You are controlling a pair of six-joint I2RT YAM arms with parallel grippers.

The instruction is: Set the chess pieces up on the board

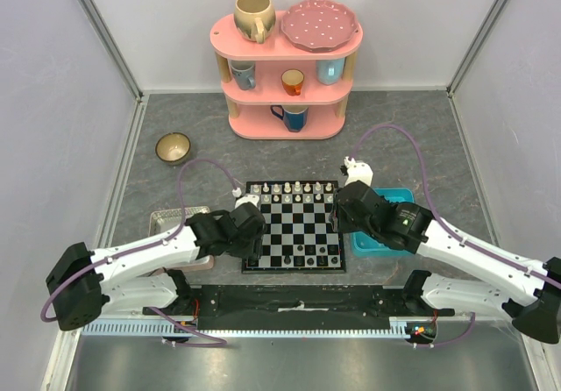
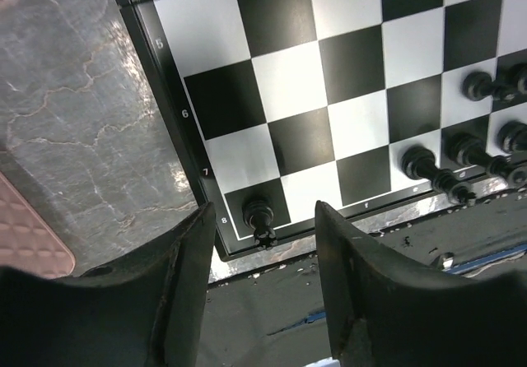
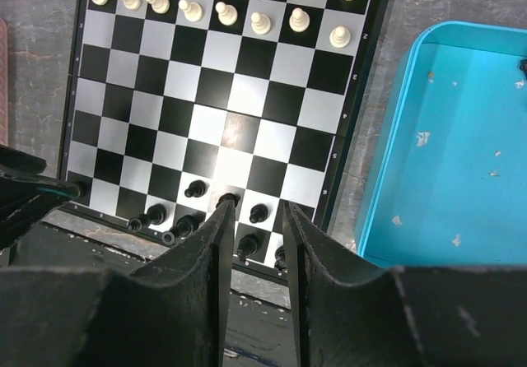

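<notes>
From above, the flat black-and-white checkered board [image 1: 294,220] lay mid-frame on the grey marbled surface [image 1: 421,137]. Cream-white pieces [image 1: 289,188] lined its upper edge and glossy black pieces [image 1: 308,252] stood near its lower edge. A smooth blue rectangular tray [image 1: 401,195] sat just to the right.

The left wrist view showed a small black piece [image 2: 260,217] upright on the board's corner square. The left end effector [image 2: 263,209] stood wide, its matte black fingers [image 2: 189,285] clear of the piece.

In the right wrist view, the right end effector [image 3: 255,206] was narrow above the black pieces. It held none.
</notes>
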